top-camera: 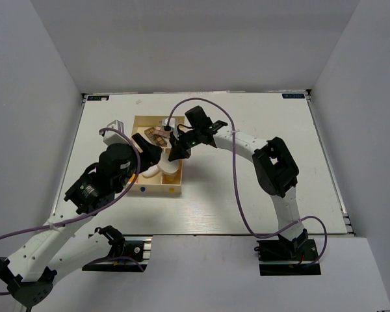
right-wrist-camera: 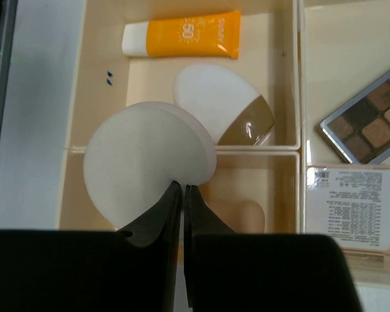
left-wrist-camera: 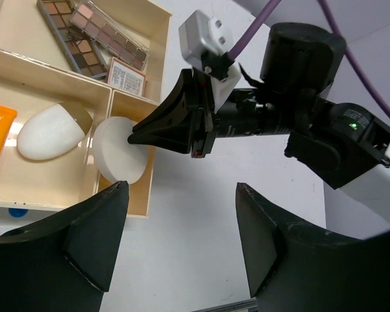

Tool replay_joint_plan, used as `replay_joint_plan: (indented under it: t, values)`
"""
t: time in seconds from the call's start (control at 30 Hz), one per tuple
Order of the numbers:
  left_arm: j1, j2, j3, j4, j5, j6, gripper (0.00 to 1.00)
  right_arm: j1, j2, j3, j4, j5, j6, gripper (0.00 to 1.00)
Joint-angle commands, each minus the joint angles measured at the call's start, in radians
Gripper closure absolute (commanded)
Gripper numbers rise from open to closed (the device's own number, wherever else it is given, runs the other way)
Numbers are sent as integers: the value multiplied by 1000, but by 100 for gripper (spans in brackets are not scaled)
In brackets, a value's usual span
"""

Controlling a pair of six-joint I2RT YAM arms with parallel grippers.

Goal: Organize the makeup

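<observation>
My right gripper [right-wrist-camera: 183, 187] is shut on the edge of the round cream puff [right-wrist-camera: 143, 166] and holds it over the small near compartment of the pale wooden box [top-camera: 157, 190], above a tan sponge [right-wrist-camera: 237, 214]. The orange tube [right-wrist-camera: 182, 34] and a white oval piece with a brown tip [right-wrist-camera: 224, 104] lie in the long compartment. A brown eyeshadow palette [right-wrist-camera: 370, 123] and the square compact [right-wrist-camera: 353, 208] lie in the far compartment. My left gripper [left-wrist-camera: 182, 188] is open and empty high above the box. It sees the puff [left-wrist-camera: 120, 149] and right gripper [left-wrist-camera: 175, 127].
The box stands left of the table's middle, with the left arm [top-camera: 110, 172] leaning over its left side and the right arm [top-camera: 273, 166] reaching in from the right. A purple cable [top-camera: 237, 195] loops over the table. Two palettes [left-wrist-camera: 91, 36] show in the left wrist view.
</observation>
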Motion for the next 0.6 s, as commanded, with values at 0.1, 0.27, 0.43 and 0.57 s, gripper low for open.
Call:
replay_joint_plan:
  t: [0.1,0.27,0.43,0.57]
  values:
    - [-4,-31,-8,-23,-19,-12,23,-1,-1,-58,56,44,-56,88]
    - [-4,-16,-2,-20,-14,-11,23,-5,-18,-83,58,61,-66,66]
    - [-4,-17,-4,-18,-11,-11,23,-4,-47,-86,47,60,-84,11]
    - [-4,-24,-4,-18,-10,-14,23,-7,-78,-77,41,49,-72,11]
